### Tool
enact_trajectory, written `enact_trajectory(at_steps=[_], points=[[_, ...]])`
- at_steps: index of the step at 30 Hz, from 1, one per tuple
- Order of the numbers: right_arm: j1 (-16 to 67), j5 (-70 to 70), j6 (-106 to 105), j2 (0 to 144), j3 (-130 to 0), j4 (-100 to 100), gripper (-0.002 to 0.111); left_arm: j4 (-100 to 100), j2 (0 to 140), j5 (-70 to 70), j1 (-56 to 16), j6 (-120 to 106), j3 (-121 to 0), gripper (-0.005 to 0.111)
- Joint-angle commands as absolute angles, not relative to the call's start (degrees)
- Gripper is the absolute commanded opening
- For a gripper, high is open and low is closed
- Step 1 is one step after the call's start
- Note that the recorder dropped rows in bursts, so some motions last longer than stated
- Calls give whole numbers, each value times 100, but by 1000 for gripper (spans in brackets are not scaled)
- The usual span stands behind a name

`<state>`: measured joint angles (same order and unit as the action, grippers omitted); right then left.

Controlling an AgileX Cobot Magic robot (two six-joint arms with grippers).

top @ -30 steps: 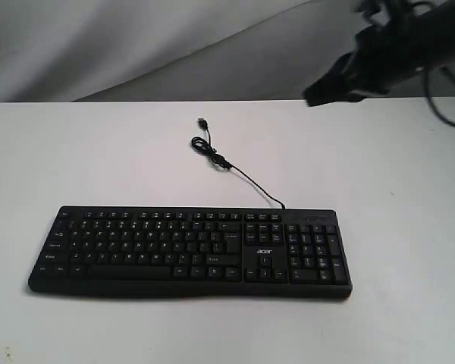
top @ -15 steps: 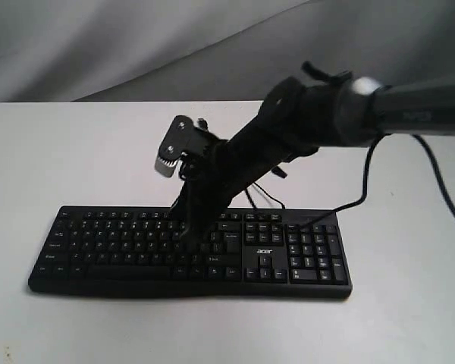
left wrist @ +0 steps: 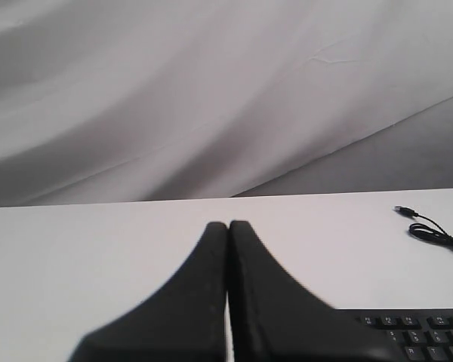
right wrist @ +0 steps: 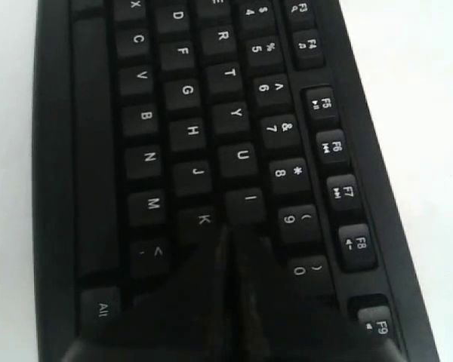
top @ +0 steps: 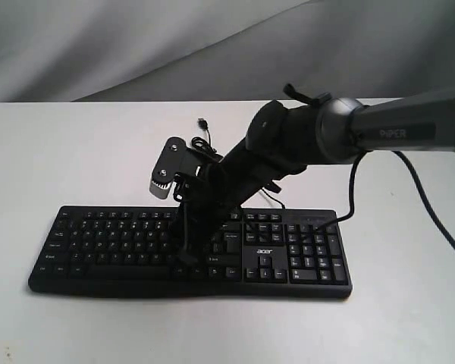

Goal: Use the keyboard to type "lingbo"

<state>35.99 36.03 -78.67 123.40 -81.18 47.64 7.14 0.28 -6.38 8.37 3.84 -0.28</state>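
The black keyboard (top: 114, 243) lies flat on the white table, its acer logo (top: 265, 251) right of the letter keys. My right gripper (top: 186, 260) is shut with nothing in it and points down onto the letter keys, right of their middle. In the right wrist view its joined tips (right wrist: 230, 231) sit just past the I key (right wrist: 248, 200), beside K (right wrist: 202, 219), and hide the keys behind them. My left gripper (left wrist: 228, 225) is shut and empty, held above bare table with a corner of the keyboard (left wrist: 426, 332) to one side.
The thin USB cable (top: 203, 142) coils on the table behind the keyboard, partly hidden by the right arm (top: 303, 136); its plug end (left wrist: 402, 211) shows in the left wrist view. A grey cloth backdrop (top: 136, 45) hangs behind the table.
The right arm swung in from the upper right and came down over the keyboard. Since half a second ago its tip has shifted towards the keyboard's front rows.
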Motion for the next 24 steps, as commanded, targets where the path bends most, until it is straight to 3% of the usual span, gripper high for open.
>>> enact_trajectory(at_steps=[1, 24], points=[[3602, 3799, -7961, 12335, -8106, 4693, 0, 716, 0, -597, 799, 396, 0, 1], [3725, 3697, -8071, 12378, -8106, 4536, 0, 716, 0, -597, 799, 396, 0, 1]])
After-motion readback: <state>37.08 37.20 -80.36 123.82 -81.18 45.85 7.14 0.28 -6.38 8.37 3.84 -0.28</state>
